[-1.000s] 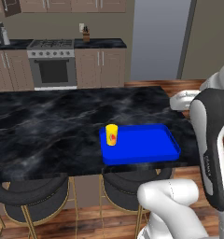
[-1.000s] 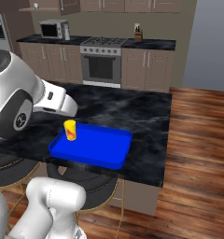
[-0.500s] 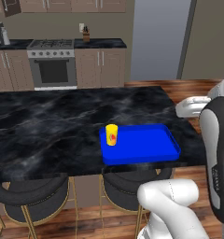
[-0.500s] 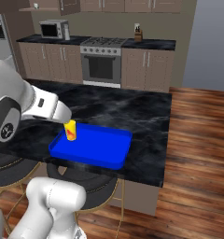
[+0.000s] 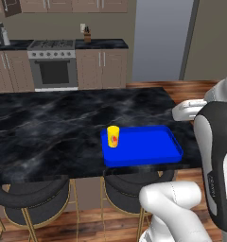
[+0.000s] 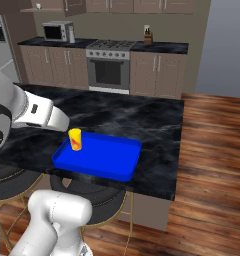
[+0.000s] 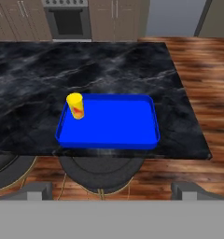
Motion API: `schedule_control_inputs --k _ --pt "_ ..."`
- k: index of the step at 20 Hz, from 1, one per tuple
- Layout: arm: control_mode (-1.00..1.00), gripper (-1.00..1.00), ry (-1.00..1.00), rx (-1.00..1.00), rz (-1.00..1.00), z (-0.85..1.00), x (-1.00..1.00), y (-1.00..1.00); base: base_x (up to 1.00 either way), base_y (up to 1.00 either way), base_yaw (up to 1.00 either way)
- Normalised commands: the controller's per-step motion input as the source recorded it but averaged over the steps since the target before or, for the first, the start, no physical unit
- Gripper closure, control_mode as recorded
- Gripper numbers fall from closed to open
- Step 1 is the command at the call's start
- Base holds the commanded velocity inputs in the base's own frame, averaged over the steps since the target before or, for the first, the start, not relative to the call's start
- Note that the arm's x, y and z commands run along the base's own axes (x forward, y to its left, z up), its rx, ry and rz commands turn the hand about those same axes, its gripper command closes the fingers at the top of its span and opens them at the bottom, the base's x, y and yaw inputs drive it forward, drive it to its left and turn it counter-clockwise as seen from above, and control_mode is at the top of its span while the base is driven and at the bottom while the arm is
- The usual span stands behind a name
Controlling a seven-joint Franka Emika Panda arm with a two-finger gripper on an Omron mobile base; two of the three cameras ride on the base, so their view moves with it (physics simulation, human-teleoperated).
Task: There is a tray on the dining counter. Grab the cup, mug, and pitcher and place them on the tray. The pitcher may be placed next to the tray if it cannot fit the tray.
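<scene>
Tall yellow handleless cup [image 7: 75, 105] stands upright in flat blue tray's [image 7: 132, 140] corner on black marble dining counter [image 7: 48, 74]; gripper [image 7: 111, 191] spread wide, empty.

The cup [image 7: 76, 106] stands upright in the tray [image 7: 128, 140] on the dining counter [image 7: 109, 65].
</scene>
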Motion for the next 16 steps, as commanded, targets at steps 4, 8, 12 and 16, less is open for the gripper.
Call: schedule_control_inputs --k 4,8,12,16 --pt "-1.00 -1.00 0.00 0.00 0.00 0.00 0.00 0.00 0.00 0.00 0.00" --pt "-1.00 -1.00 0.00 0.00 0.00 0.00 0.00 0.00 0.00 0.00 0.00" --pt "-1.00 -1.00 0.00 0.00 0.00 0.00 0.00 0.00 0.00 0.00 0.00" --pt "1.00 -1.00 0.00 0.00 0.00 0.00 0.00 0.00 0.00 0.00 0.00"
